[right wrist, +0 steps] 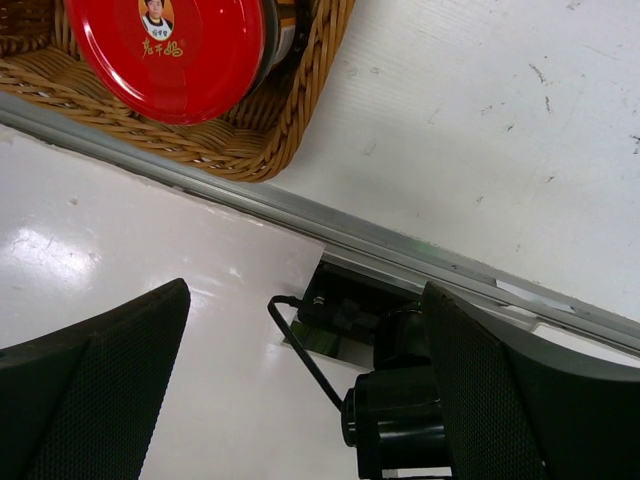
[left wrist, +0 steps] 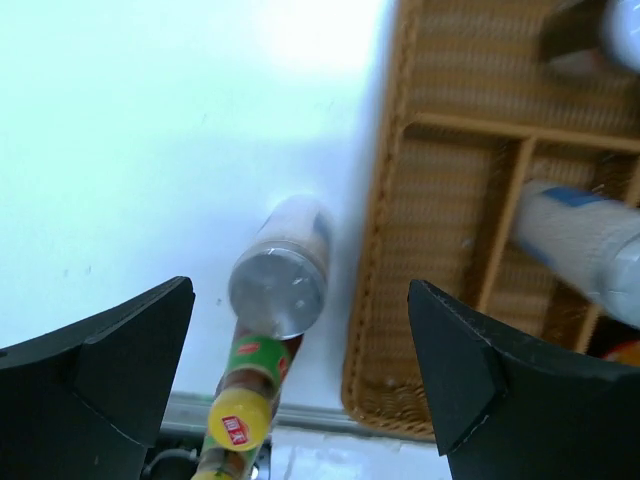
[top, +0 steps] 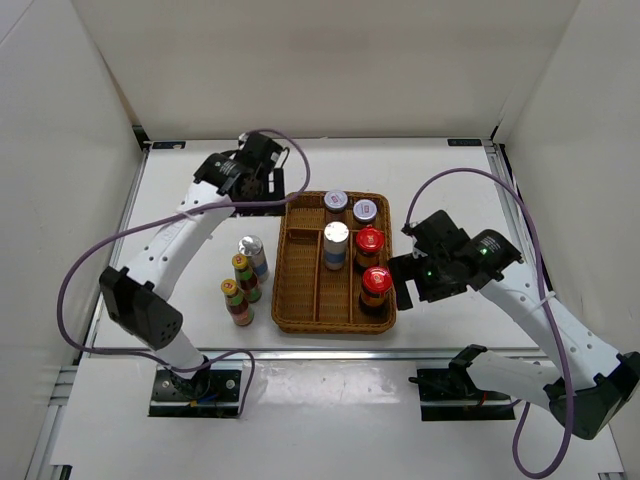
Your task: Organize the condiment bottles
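Note:
The brown wicker tray (top: pixel 300 300) holds two grey-lidded jars (top: pixel 336 201) at the back, a white-topped tall bottle (top: pixel 336 240) and two red-capped bottles (top: pixel 376 283). On the table left of the tray stand a silver-topped tall bottle (top: pixel 250 248) and two yellow-capped bottles (top: pixel 241 268). My left gripper (top: pixel 258 188) is open and empty, high above the silver-topped bottle (left wrist: pixel 278 290), with a yellow cap (left wrist: pixel 240 425) nearer the front. My right gripper (top: pixel 405 275) is open and empty, just right of the front red-capped bottle (right wrist: pixel 165 50).
The tray's left wall (left wrist: pixel 380 300) runs close beside the silver-topped bottle. The tray's front right corner (right wrist: pixel 290 120) lies near the table's metal front edge (right wrist: pixel 450 265). The right arm's base (right wrist: pixel 400 420) sits below it. White walls enclose the table.

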You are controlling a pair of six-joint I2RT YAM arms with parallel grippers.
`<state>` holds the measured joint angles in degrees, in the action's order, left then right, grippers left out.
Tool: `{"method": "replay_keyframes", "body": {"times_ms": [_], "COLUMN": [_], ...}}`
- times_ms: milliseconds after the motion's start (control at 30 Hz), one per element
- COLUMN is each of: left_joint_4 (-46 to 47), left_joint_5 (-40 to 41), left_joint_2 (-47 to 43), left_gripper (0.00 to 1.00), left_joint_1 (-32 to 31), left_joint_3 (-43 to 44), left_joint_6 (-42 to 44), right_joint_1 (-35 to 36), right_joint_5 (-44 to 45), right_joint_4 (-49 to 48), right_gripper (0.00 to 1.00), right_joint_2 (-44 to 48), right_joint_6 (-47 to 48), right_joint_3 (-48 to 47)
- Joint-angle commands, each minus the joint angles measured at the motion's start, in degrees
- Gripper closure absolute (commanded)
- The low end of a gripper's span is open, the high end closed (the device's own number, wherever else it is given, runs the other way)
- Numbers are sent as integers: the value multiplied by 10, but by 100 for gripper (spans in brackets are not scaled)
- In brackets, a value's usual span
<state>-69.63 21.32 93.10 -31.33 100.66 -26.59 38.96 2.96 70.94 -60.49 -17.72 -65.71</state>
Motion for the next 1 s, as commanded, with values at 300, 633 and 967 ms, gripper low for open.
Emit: {"method": "replay_keyframes", "body": {"times_ms": [300,633,967], "left_joint_4": [63,88,-13], "left_joint_5": [-85,-117,-109], "left_joint_2": [-65,-32,0], "left_gripper": [0,44,89], "left_joint_1": [66,80,80], "left_joint_3": [-201,-186,84], "left_joint_6": [-27,0,5], "right_joint_1": [-1,-1,-1], "right_joint_5": [-18,-18,-29], "right_joint_4": [-7,-7,-12], "right_gripper": [0,0,0], "right_joint_2": [0,0,-5], "right_joint_6": [5,5,10], "right_joint_3": [4,4,9]}}
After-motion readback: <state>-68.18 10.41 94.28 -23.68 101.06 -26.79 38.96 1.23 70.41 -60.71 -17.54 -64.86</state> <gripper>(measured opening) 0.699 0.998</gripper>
